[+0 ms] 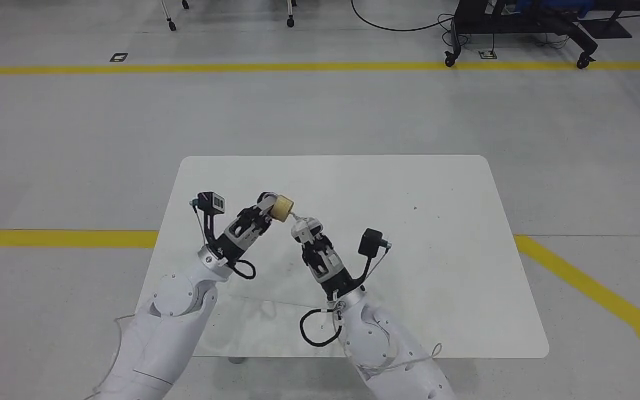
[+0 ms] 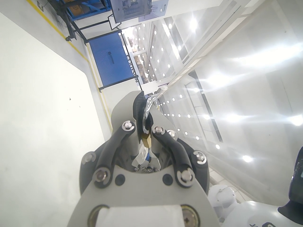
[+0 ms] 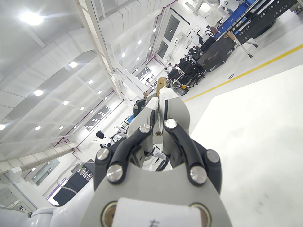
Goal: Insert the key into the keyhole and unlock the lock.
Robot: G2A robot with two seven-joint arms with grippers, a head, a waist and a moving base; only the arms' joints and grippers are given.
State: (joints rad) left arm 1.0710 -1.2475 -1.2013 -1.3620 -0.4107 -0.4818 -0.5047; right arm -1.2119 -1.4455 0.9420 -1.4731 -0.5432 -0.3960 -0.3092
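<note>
Left tool [image 1: 269, 210] closed on lock [image 1: 283, 207], held above surface [image 1: 440, 220], mid-left. Right tool [image 1: 301, 230] closed on slim silver-grey piece, judged key [image 3: 161, 83] — just beside lock, on its near-right side. Key long axis points far-left toward lock; keyhole not visible.
</note>
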